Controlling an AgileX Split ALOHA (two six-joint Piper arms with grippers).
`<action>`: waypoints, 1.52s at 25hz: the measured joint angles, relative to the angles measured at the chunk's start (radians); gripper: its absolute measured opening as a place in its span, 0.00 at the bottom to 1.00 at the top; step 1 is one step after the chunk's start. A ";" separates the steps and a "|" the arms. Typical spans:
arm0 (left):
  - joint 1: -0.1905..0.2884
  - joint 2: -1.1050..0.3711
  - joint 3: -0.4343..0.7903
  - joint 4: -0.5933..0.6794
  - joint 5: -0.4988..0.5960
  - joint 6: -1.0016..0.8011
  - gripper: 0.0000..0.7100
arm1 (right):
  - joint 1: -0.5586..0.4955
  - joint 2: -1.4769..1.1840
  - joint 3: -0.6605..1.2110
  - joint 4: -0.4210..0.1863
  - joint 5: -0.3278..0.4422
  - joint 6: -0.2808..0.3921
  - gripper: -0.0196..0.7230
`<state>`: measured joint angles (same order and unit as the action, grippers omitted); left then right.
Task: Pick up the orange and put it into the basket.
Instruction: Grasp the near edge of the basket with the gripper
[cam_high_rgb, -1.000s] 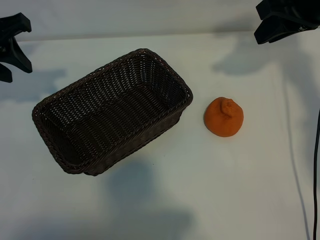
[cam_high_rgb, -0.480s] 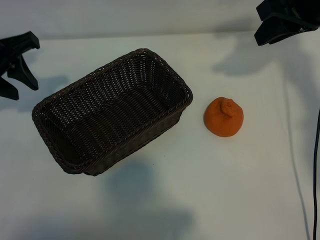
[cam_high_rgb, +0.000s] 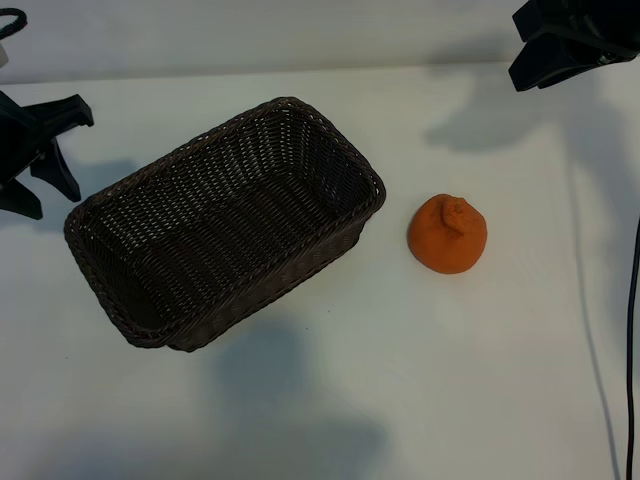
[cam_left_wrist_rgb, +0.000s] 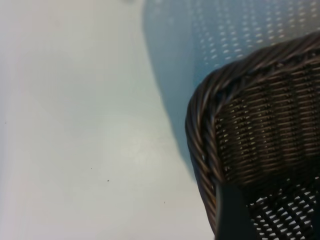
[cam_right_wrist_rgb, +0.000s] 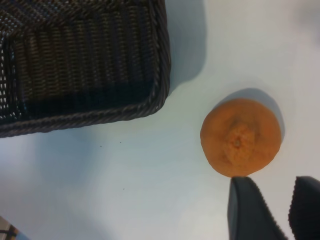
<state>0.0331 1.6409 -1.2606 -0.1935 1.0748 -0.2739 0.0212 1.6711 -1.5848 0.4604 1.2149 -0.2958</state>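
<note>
Exterior view: your left gripper (cam_high_rgb: 35, 160) sits at the left edge of the frame, just beside the near-left end of the basket (cam_high_rgb: 330, 150), its two black fingers spread apart with nothing between them. It does not touch the wicker. The basket lies at an angle on the white table (cam_high_rgb: 400, 380), its inside bare. The orange (cam_high_rgb: 447, 234) rests on the table to the right of the basket, close to its right end but apart from it, knobby bump up. Your right gripper (cam_high_rgb: 565, 45) is at the top right corner, well apart from the orange; only part of it shows here. A black cable (cam_high_rgb: 633, 330) runs down the right edge.

Left wrist view: you see one rounded corner of the basket (cam_left_wrist_rgb: 200, 125) with its braided rim, the table (cam_left_wrist_rgb: 75, 125) beside it, and a dark fingertip (cam_left_wrist_rgb: 232, 215) in front of the weave. The orange is out of this picture.

Right wrist view: the orange (cam_right_wrist_rgb: 240, 137) lies on the table (cam_right_wrist_rgb: 125, 175) near a corner of the basket (cam_right_wrist_rgb: 162, 75). Your right gripper (cam_right_wrist_rgb: 287, 210) shows two dark fingertips (cam_right_wrist_rgb: 250, 210) with a narrow gap, partly open and gripping nothing, well above the table and away from the orange.
</note>
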 joint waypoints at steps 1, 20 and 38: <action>0.000 0.006 0.000 0.000 -0.005 -0.003 0.60 | 0.000 0.000 0.000 0.000 0.000 0.000 0.35; 0.000 0.077 0.100 0.004 -0.057 -0.027 0.60 | 0.000 0.000 0.000 0.000 0.001 -0.001 0.35; 0.000 0.115 0.122 -0.001 -0.116 -0.024 0.60 | 0.000 0.000 0.000 0.000 0.001 -0.001 0.35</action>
<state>0.0331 1.7555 -1.1386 -0.1946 0.9590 -0.2976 0.0212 1.6711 -1.5848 0.4604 1.2158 -0.2965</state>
